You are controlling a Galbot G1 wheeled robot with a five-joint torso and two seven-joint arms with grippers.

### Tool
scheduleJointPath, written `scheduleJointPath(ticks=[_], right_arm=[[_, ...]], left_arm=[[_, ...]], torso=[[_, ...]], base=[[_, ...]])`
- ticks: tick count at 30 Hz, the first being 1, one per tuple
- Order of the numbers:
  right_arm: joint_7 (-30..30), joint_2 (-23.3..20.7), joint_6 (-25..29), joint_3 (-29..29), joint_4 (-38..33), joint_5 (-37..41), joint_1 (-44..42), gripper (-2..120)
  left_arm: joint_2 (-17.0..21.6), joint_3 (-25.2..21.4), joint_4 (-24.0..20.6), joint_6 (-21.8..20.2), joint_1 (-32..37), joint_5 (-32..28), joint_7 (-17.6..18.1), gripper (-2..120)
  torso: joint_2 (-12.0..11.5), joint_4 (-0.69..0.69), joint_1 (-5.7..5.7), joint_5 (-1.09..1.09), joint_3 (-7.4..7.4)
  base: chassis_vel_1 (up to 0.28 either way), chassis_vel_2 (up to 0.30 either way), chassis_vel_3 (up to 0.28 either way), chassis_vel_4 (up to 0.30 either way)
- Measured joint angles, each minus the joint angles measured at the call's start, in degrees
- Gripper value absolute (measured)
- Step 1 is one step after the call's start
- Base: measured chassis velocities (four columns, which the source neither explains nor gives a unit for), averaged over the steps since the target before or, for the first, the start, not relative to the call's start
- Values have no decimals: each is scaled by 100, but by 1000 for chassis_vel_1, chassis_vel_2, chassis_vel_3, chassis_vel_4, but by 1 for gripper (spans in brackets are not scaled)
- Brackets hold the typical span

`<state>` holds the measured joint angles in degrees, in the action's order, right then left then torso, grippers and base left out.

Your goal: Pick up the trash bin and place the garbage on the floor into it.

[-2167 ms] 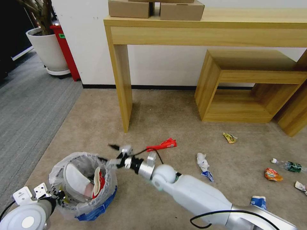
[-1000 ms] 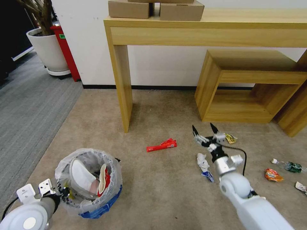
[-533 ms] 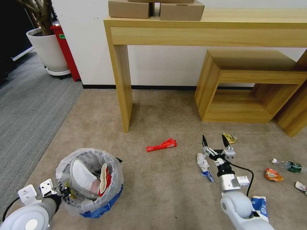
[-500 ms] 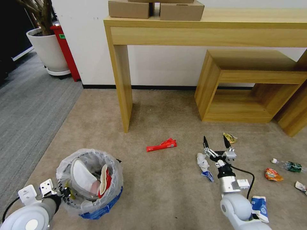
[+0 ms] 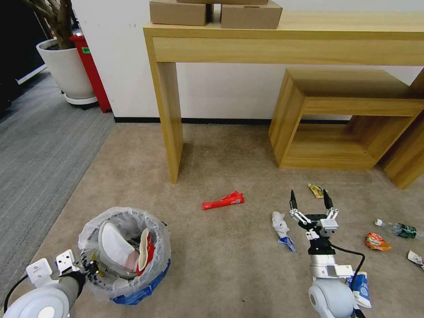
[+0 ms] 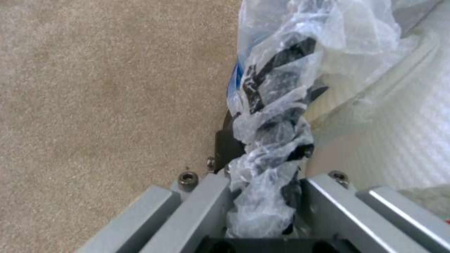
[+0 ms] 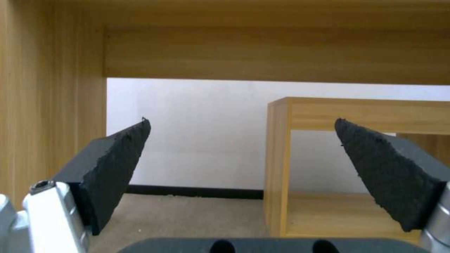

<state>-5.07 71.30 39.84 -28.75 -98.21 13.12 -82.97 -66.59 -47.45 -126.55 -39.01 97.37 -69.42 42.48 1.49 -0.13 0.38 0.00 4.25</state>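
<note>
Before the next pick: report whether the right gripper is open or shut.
Open: the right gripper has its black fingers spread wide, empty, above the floor.

Right gripper (image 7: pixel 241 140) stands with its two black fingers (image 7: pixel 112 165) spread wide and nothing between them, facing a white wall (image 7: pixel 197 133) under a wooden table (image 7: pixel 276 52), an open wooden box shelf (image 7: pixel 356 112) and beige carpet (image 7: pixel 197 218) beyond.

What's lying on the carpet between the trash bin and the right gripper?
In the head view, between the trash bin and the open right gripper: a red wrapper and a crumpled white tissue.
</note>
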Motion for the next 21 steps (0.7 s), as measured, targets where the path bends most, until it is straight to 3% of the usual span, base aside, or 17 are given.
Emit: scheduleJointPath(ticks=[21], right_arm=[[98, 200, 51, 478, 207, -279, 193, 100]], left_arm=[[-211, -48, -141, 10, 45, 73, 30, 0]], torso=[[0, 0, 0, 0, 0]], base=[[-14, 14, 11, -11]])
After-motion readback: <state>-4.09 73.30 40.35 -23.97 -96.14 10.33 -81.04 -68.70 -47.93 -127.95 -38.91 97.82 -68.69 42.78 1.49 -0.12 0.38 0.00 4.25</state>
